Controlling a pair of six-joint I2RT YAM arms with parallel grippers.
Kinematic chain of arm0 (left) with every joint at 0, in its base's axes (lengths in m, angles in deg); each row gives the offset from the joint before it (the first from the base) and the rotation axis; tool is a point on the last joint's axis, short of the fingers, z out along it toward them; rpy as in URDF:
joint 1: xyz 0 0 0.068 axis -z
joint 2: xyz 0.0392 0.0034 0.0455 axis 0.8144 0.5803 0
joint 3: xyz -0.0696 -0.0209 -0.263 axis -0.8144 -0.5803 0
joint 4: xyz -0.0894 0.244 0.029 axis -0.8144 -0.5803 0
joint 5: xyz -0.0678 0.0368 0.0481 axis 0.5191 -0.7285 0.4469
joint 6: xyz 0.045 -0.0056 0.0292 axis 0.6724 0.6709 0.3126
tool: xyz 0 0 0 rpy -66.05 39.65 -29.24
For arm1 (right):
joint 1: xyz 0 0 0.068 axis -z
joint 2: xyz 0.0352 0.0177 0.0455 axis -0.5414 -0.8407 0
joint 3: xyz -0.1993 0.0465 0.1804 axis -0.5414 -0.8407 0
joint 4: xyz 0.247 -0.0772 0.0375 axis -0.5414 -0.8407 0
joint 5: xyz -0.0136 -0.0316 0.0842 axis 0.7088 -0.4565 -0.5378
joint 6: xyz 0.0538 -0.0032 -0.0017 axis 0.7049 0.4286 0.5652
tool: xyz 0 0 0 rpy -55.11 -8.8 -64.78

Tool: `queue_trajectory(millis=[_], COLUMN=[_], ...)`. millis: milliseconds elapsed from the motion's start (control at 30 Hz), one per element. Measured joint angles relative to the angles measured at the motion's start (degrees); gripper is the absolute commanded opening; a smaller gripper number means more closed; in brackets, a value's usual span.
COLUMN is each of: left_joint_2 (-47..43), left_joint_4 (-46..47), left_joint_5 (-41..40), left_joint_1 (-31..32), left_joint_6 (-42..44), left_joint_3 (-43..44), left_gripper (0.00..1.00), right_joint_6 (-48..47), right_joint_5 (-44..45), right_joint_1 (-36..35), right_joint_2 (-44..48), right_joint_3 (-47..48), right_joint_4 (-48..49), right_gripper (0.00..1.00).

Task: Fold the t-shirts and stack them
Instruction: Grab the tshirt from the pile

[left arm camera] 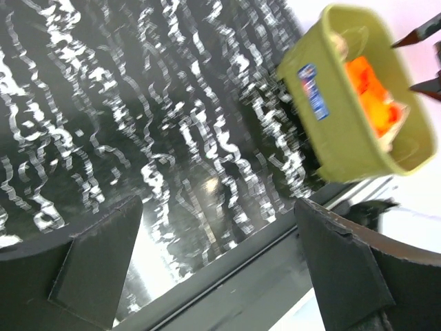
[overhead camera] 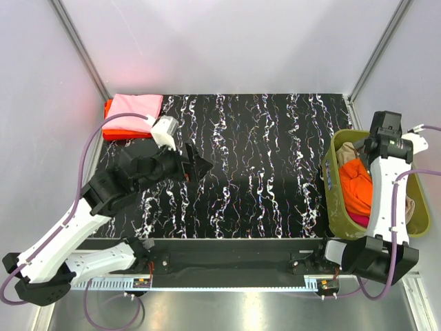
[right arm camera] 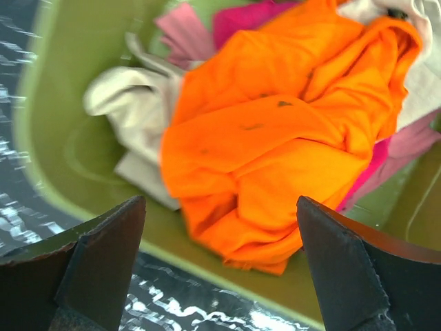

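Note:
A light pink t-shirt (overhead camera: 135, 107) lies folded on a red-orange t-shirt (overhead camera: 124, 131) at the table's far left. An olive-green basket (overhead camera: 336, 200) at the right holds a crumpled bright orange t-shirt (overhead camera: 355, 186), with beige (right arm camera: 138, 110), pink (right arm camera: 180, 31) and magenta (right arm camera: 244, 15) shirts under it. My right gripper (right arm camera: 220, 269) is open and empty, hovering over the basket's edge above the orange shirt (right arm camera: 275, 131). My left gripper (overhead camera: 200, 164) is open and empty above the left middle of the table; its wrist view shows the basket (left arm camera: 331, 110) far off.
The table top (overhead camera: 262, 165) is black with white marbling. White walls with metal corner posts (overhead camera: 79, 48) stand around it. A dark rail (overhead camera: 227, 258) runs along the near edge between the two arm bases.

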Motion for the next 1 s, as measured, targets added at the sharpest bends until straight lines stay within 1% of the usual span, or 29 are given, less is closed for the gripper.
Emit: queue_trajectory(millis=[133, 167, 267, 367, 400, 467, 500, 567, 733, 833, 867, 967, 1000], left_joint_2=[0.68, 1.18, 4.00, 8.15, 9.35, 10.91, 11.26, 11.15, 9.79, 8.26, 7.78, 5.46, 4.48], left_joint_4=[-2.34, -2.60, -3.06, -3.23, -3.17, -2.86, -2.34, -1.03, 2.34, 3.43, 3.50, 3.93, 4.20], left_joint_5=[-1.57, -2.10, -3.85, -5.44, -5.79, -6.21, -6.36, -6.67, -8.13, -9.25, -9.51, -10.40, -10.51], left_joint_1=[0.00, 0.00, 0.00, 0.00, 0.00, 0.00, 0.00, 0.00, 0.00, 0.00, 0.00, -0.02, 0.00], left_joint_6=[3.41, 4.33, 7.63, 10.27, 11.06, 12.13, 12.70, 13.44, 14.69, 15.28, 15.41, 16.17, 16.35], left_joint_3=[-0.02, -0.02, 0.00, 0.00, 0.00, -0.09, -0.35, -1.33, -5.51, -8.07, -8.50, -9.60, -9.86], left_gripper=[0.99, 0.99, 0.99, 0.99, 0.99, 0.99, 0.99, 0.99, 0.99, 0.99, 0.99, 0.99, 0.99], right_joint_6=[0.44, 0.46, 0.57, 0.59, 0.59, 0.37, 0.22, -0.09, -1.03, -4.61, -6.05, -10.12, -11.43], right_joint_5=[0.24, 0.22, 0.22, 0.44, 0.59, 1.07, 1.27, 1.51, 1.18, -0.76, -1.95, -7.80, -11.34], right_joint_1=[1.11, 1.29, 1.66, 1.95, 2.14, 2.51, 2.71, 3.04, 3.93, 4.22, 4.33, 4.48, 4.55], right_joint_2=[-1.95, -2.78, -5.01, -6.56, -7.04, -7.87, -8.35, -9.25, -10.47, -10.45, -10.38, -10.43, -11.04], right_joint_3=[-4.70, -5.81, -7.87, -8.55, -8.55, -8.55, -8.55, -8.52, -7.85, -3.74, -1.46, 11.06, 18.86], right_joint_4=[2.32, 3.21, 5.60, 7.32, 7.89, 8.83, 9.38, 10.21, 10.99, 10.19, 10.14, 7.61, 4.92], right_gripper=[0.90, 0.86, 0.77, 0.71, 0.55, 0.37, 0.16, 0.00, 0.00, 0.00, 0.00, 0.00, 0.00])
